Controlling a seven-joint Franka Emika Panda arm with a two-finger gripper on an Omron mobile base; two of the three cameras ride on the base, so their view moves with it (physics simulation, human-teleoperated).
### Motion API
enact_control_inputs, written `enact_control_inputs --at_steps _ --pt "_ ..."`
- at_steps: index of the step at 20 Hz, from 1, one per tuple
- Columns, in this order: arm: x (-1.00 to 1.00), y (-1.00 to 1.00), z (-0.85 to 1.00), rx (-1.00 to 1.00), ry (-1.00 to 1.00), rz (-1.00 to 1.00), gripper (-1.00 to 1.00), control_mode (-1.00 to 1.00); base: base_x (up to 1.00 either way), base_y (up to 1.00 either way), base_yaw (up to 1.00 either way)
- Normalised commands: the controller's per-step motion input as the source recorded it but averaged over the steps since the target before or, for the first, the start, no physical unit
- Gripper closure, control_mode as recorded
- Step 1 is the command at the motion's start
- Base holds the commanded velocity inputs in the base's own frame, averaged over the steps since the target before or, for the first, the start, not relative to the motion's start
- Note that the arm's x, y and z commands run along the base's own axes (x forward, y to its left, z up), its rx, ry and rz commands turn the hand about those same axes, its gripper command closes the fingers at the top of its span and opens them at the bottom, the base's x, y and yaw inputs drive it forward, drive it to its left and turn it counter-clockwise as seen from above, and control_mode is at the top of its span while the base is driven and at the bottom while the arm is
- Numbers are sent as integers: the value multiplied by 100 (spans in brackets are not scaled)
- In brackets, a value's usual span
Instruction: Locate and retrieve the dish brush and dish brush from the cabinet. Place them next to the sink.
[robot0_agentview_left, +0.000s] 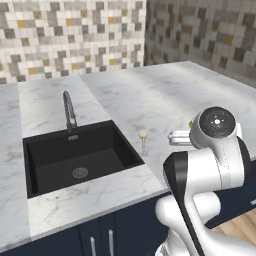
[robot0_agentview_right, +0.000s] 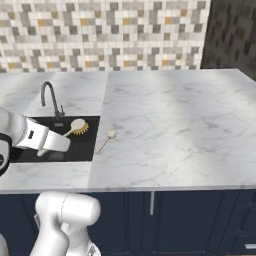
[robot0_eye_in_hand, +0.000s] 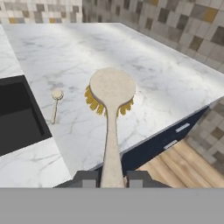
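In the left base view the wooden brush lies on the counter just right of the sink. The right base view shows the yellow brush carried over the basin edge. In the hand view the gripper pinches its handle end; light, stiff, probably prone to pivot.

Small brush on counter beside sink

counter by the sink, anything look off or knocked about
Nothing stands out. The small tan brush lies flat on the counter just right of the sink; the claw grips the yellow-bristled brush by its handle.
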Motion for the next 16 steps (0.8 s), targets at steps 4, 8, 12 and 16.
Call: enact_control_inputs --at_steps 4,8,12,16 --pt "0 0 0 0 0 0 100 100 28 23 0" --pt "0 0 0 0 0 0 100 100 26 20 0" --pt "0 0 0 0 0 0 100 100 40 15 1" --pt "0 0 0 0 0 0 100 100 16 14 0"
